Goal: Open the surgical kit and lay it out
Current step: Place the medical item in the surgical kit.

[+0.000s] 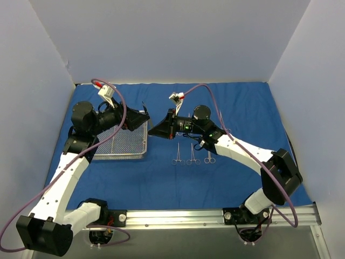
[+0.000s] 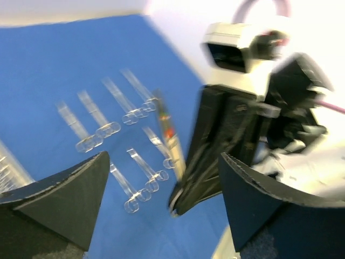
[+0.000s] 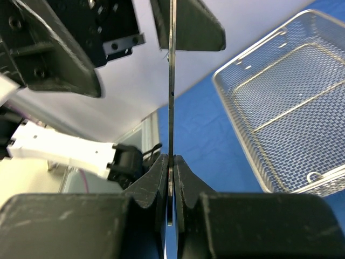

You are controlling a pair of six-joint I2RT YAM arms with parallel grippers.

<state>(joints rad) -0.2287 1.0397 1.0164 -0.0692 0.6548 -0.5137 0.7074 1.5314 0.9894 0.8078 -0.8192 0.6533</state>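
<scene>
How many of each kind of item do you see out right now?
Royal-blue cloth wrap: 1
Rectangular silver wire-mesh tray: 1
Small steel ring-handled instruments: 8 (7 on the cloth, 1 in the right gripper)
Total: 10

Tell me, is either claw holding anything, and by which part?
The right gripper pinches a thin steel instrument near one end, seen edge-on; the left gripper is open, holding nothing.

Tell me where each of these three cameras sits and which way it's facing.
Top external: above and behind the bases, looking down on the blue cloth; both arms show.
Left wrist: faces the right gripper over laid-out instruments; own open fingers show.
Right wrist: sights along its shut fingers past the tray.
Shared: both wrist views show the held instrument.
</scene>
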